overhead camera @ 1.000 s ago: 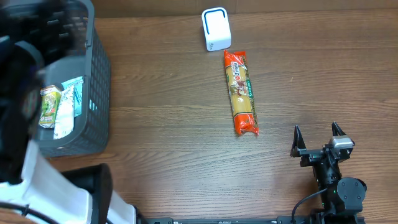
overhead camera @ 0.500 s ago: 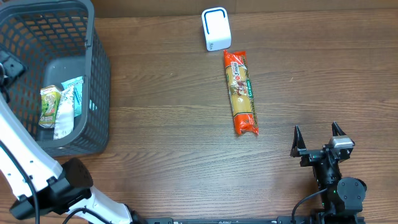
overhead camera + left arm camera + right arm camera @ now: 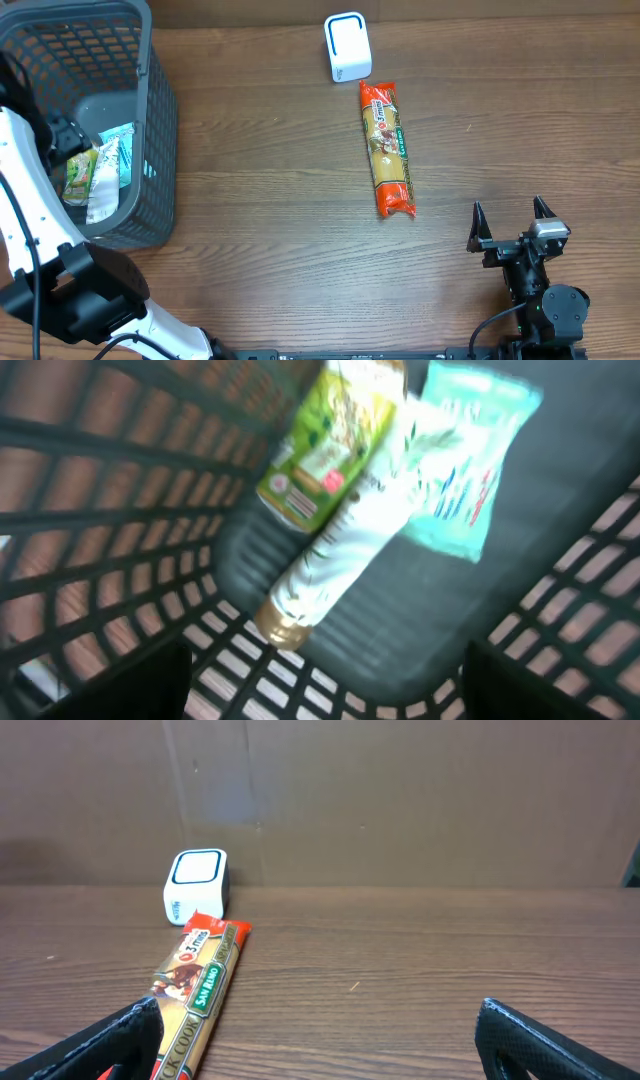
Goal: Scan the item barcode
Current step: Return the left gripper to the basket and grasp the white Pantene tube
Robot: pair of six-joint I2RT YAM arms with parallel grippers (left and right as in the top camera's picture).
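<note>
Over the basket (image 3: 100, 510), left gripper (image 3: 325, 680) gapes empty; right gripper (image 3: 325, 1040) gapes empty too.

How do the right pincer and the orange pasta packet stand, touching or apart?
Apart. In the overhead view the table shows between the right pincer and the orange pasta packet.
</note>
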